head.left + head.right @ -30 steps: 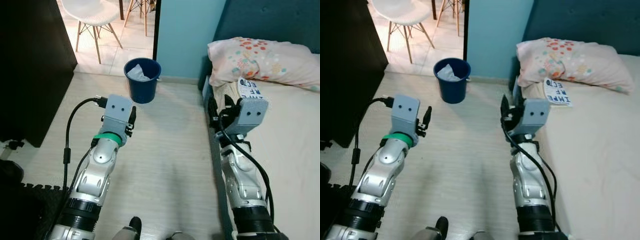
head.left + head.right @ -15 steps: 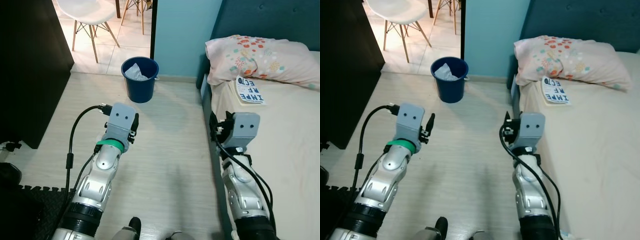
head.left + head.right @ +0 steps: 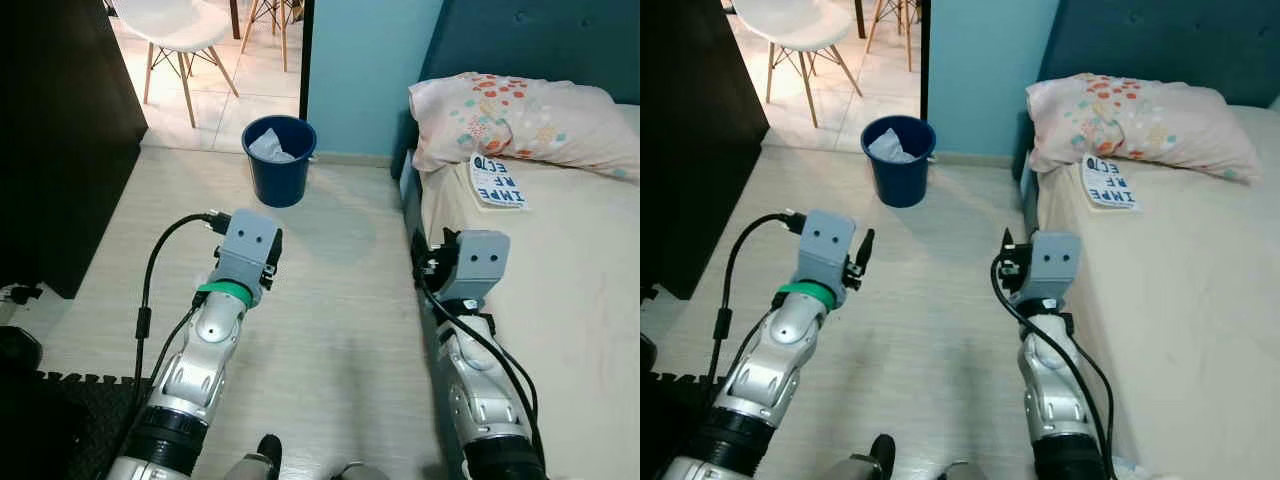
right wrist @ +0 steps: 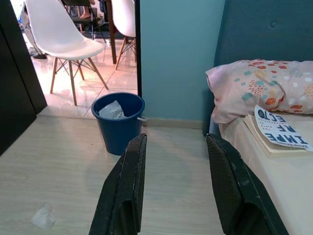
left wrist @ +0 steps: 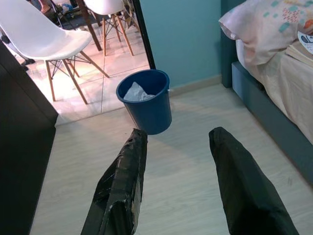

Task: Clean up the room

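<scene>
A blue bin [image 3: 279,160] holding crumpled white paper [image 5: 136,92] stands on the floor by the doorway, ahead of both arms. A small crumpled paper scrap [image 4: 44,217] lies on the pale floor, seen in the right wrist view. My left gripper [image 5: 178,191] hovers over the floor short of the bin, open and holding nothing. Beside the bed's edge, my right gripper [image 4: 178,196] is also open and holds nothing. A book [image 3: 497,182] with a white and blue cover rests on the bed next to a spotted pillow [image 3: 510,115].
The bed [image 3: 560,300] with its dark blue frame runs along the right. A black cabinet [image 3: 60,140] stands on the left. White chairs [image 3: 185,30] sit beyond the doorway, and a teal wall [image 3: 365,70] stands behind the bin. Black mat [image 3: 70,400] lies at lower left.
Both arms have drawn back and lowered toward me. The right gripper has moved away from the pillow end of the bed. Both stay open.
</scene>
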{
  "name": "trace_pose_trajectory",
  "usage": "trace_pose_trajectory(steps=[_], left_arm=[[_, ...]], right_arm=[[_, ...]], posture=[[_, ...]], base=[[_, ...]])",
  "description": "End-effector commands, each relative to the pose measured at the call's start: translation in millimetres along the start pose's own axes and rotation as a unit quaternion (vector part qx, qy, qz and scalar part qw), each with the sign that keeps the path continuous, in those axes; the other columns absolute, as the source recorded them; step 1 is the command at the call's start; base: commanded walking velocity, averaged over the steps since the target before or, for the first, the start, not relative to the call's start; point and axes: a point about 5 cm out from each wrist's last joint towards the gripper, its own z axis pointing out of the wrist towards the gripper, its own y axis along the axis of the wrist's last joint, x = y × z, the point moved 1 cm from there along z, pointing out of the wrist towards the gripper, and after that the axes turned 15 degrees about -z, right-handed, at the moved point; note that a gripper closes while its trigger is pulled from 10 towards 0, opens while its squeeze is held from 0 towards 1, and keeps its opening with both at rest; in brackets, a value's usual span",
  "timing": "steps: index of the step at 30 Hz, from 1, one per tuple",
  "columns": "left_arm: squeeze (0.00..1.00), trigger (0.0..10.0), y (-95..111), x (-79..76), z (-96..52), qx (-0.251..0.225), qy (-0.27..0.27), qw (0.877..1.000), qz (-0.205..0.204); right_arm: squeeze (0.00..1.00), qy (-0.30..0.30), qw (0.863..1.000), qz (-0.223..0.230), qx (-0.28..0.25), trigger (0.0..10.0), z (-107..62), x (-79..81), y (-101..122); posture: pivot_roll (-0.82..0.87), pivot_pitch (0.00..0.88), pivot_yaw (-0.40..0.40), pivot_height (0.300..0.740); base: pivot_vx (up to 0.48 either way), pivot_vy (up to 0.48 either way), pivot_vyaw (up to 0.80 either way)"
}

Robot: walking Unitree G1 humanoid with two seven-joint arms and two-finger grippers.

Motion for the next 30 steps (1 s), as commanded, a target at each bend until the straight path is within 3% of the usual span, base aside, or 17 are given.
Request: trace_pose_trajectory(steps=[1,7,11,21,30], left_arm=[[0.0,10.0,-10,-0.6,-4.2,0.013,0.0,1.0,0.003],[0.0,10.0,-12,1.1,-6.2,0.015,-0.003,1.0,0.008],[0.0,10.0,-12,3.1,-9.1,0.013,-0.005,1.0,0.016],[0.0,10.0,-16,11.9,-16.4,0.018,0.003,0.999,0.027],[0.0,10.0,-14,15.4,-12.1,0.003,0.011,1.0,0.027]], right_arm=[[0.0,-0.004,1.0,-0.001,0.01,10.0,-4.2,-3.8,-8],[0.0,-0.009,1.0,-0.005,0.02,10.0,-10.8,-3.7,-14],[0.0,-0.002,1.0,0.002,0.023,10.0,-13.9,4.6,-15],[0.0,0.015,1.0,0.009,0.01,10.0,-15.5,18.2,-10],[0.0,0.032,0.999,-0.002,-0.021,10.0,-13.4,21.2,3]], posture=[[-0.12,0.101,0.028,0.74],[-0.12,0.103,0.035,0.74],[-0.1,0.128,0.043,0.74],[-0.08,0.131,0.043,0.74],[-0.1,0.097,0.026,0.74]], base=[[0.0,0.0,0.0],[0.0,0.0,0.0],[0.0,0.0,0.0],[0.0,0.0,0.0],[0.0,0.0,0.0]])
